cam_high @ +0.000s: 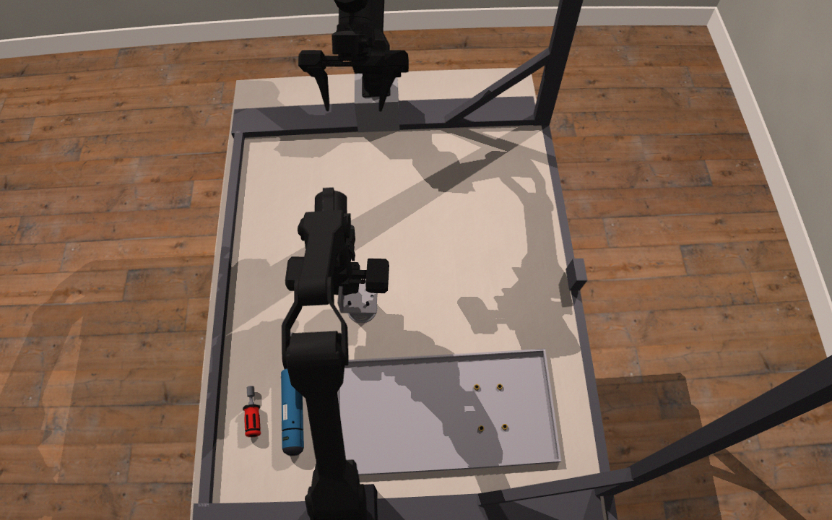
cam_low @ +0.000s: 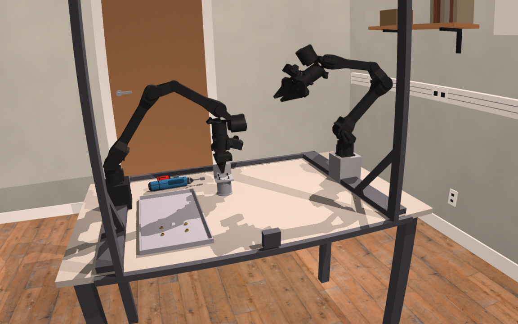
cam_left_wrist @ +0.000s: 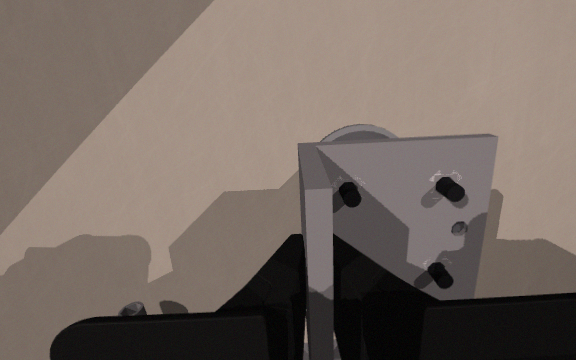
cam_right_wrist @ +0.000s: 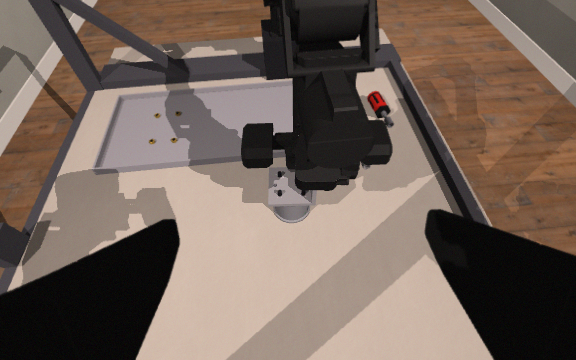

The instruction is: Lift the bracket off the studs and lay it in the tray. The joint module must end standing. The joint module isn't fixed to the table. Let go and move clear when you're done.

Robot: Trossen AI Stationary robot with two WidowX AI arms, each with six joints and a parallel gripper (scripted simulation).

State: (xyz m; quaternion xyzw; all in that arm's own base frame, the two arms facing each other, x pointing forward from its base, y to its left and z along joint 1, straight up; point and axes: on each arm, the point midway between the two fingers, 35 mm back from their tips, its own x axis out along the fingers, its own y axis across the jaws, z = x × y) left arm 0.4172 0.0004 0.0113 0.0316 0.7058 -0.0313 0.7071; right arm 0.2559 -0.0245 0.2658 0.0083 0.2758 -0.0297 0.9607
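A grey angle bracket (cam_left_wrist: 403, 210) sits on the black studs (cam_left_wrist: 449, 189) of a grey cylindrical joint module (cam_low: 224, 187), which stands upright on the table. My left gripper (cam_left_wrist: 311, 245) points straight down and is shut on the bracket's upright flange (cam_left_wrist: 317, 225). In the overhead view the left arm hides most of the bracket (cam_high: 360, 303). The grey tray (cam_high: 451, 410) lies near the left arm's base. My right gripper (cam_low: 283, 96) is open and empty, high above the far end of the table (cam_high: 353, 101). The right wrist view shows the bracket (cam_right_wrist: 288, 190) under the left wrist.
Several small brass fittings (cam_high: 490, 407) lie in the tray. A blue power driver (cam_high: 291, 420) and a red screwdriver (cam_high: 251, 417) lie beside the tray. A small dark block (cam_low: 270, 238) sits at the table edge. Dark frame posts ring the table.
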